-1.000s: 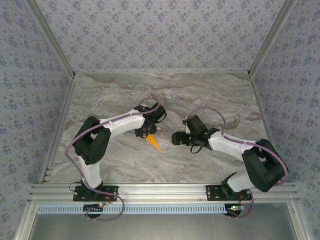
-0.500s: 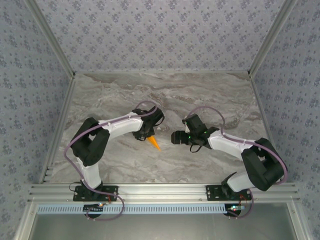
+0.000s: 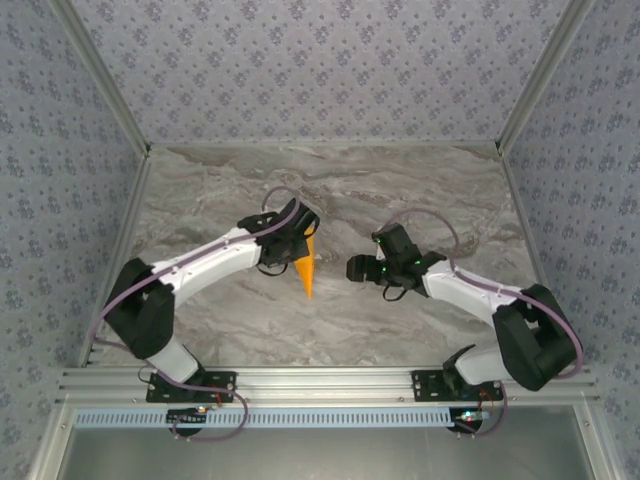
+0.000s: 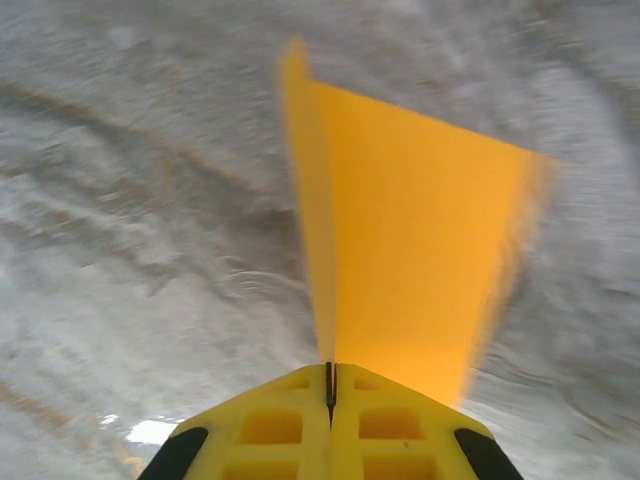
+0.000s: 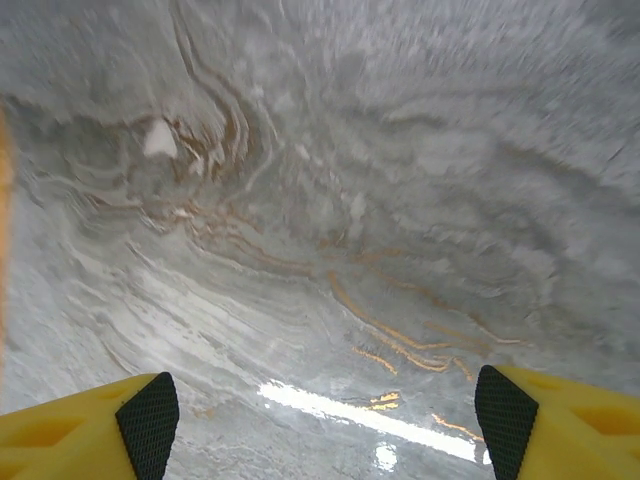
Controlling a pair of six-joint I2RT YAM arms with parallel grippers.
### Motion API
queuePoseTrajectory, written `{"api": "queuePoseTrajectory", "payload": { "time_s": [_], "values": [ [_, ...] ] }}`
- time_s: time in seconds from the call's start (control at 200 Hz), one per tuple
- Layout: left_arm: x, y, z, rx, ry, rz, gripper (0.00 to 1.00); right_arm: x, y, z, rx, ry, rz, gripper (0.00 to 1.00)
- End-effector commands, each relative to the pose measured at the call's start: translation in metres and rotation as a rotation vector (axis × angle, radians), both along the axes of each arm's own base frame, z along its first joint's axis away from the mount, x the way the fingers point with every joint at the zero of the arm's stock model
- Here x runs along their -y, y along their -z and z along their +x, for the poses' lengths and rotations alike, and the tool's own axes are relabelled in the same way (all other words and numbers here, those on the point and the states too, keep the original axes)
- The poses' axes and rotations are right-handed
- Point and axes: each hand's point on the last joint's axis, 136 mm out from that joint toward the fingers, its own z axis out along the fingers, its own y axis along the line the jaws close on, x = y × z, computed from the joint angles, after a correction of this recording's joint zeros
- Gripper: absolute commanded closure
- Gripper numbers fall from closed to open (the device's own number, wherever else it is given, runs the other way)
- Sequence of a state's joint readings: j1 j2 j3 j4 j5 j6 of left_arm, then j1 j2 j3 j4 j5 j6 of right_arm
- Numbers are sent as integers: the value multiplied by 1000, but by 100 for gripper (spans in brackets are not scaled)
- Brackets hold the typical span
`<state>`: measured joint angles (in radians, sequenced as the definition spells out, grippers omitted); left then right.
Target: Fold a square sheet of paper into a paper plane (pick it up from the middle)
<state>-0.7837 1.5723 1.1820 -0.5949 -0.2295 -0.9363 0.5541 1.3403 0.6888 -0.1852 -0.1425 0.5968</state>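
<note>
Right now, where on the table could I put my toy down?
The far strip of the marble table by the back wall is bare; so is the near patch between the arm bases. The middle is crowded: the left claw pinches the orange paper plane, the open right claw beside it.
</note>
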Motion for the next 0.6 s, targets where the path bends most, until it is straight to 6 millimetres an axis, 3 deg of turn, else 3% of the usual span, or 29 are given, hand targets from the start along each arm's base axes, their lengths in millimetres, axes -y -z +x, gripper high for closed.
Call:
{"api": "queuePoseTrajectory", "payload": {
  "time_s": [0.0, 0.11, 0.34, 0.6],
  "values": [
    [37, -26, 1, 81, 150, -192, 100, 16, -16, 4, 25, 91, 26, 17],
    [48, -26, 1, 97, 167, -277, 100, 7, -28, 3, 64, 50, 82, 17],
    [62, 18, -2, 36, 159, -369, 100, -26, -33, -5, 102, -90, 118, 22],
    [53, 57, -12, 4, 115, -408, 100, -58, -15, -9, 55, -117, 112, 48]
  ]
}}
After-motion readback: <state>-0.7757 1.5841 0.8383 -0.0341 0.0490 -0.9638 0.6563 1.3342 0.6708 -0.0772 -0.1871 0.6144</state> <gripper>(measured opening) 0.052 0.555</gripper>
